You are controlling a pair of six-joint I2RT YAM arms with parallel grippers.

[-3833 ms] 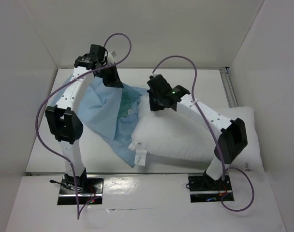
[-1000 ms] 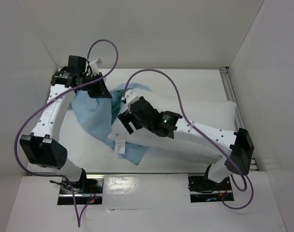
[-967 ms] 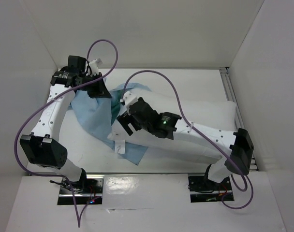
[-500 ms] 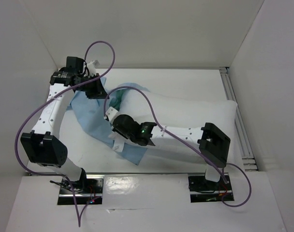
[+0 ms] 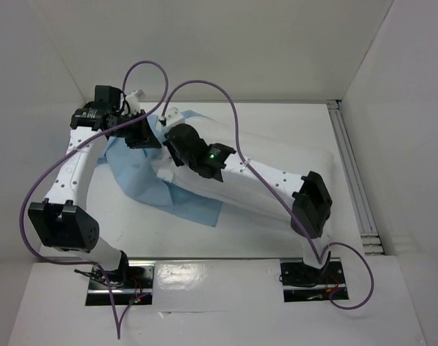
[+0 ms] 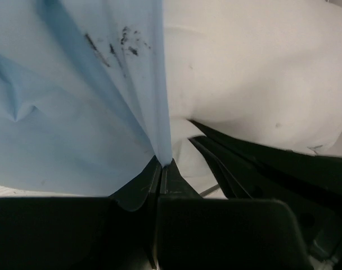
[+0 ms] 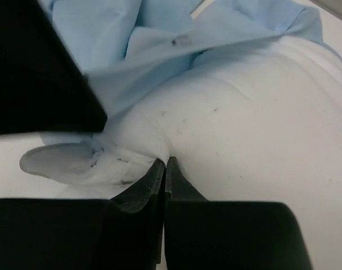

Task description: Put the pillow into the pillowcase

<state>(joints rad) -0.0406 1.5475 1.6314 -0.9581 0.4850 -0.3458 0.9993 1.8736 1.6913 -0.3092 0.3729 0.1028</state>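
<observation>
Atop the limp blue pillowcase (image 5: 143, 180) lies a plump white pillow (image 5: 291, 155).

- The pillow (image 5: 291, 162) lies on the desk (image 5: 118, 220), slanting from far left to near right.
- The pillowcase (image 5: 136, 173) sits at the pillow's left end, spread on the desk to the pillow's left.
- Part of it lies under that end, showing both before and behind the pillow.
- The left gripper (image 5: 145, 135) is just left of the pillow's far-left corner, pinching a fold of the pillowcase.
- The right gripper (image 5: 170, 148) is at the pillow's left end, pinching the pillow there.
- The right arm (image 5: 262, 176) stretches above the pillow along its length.
- A rail (image 5: 352, 169) runs along the desk edge right of the pillow.
</observation>
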